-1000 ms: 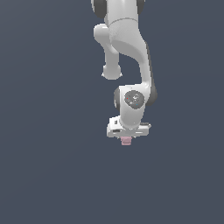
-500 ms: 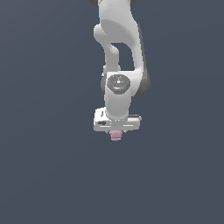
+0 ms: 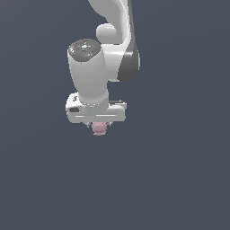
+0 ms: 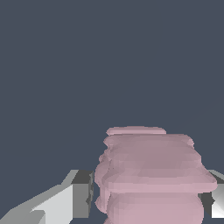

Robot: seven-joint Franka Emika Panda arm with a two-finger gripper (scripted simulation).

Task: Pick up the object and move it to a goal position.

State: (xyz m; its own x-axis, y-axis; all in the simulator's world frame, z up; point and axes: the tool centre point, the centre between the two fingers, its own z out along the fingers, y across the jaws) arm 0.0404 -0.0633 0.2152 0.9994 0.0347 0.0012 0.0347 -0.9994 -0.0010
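Note:
The object (image 3: pixel 99 129) is a small pale-pink ridged barrel that pokes out below the white gripper (image 3: pixel 99 126) in the exterior view. The gripper is shut on it and holds it in the air, under the white arm. In the wrist view the object (image 4: pixel 151 175) fills the space between the two grey-and-white fingers (image 4: pixel 81 192), which press on either side of it. The fingertips are mostly hidden by the gripper body in the exterior view.
The white arm (image 3: pixel 90 76) rises from the gripper toward the top of the exterior view. Around it only a plain dark blue-grey background shows.
The arm with the object in its gripper has moved toward the exterior view's left and now looms larger in that view. The grip on the object is unchanged.

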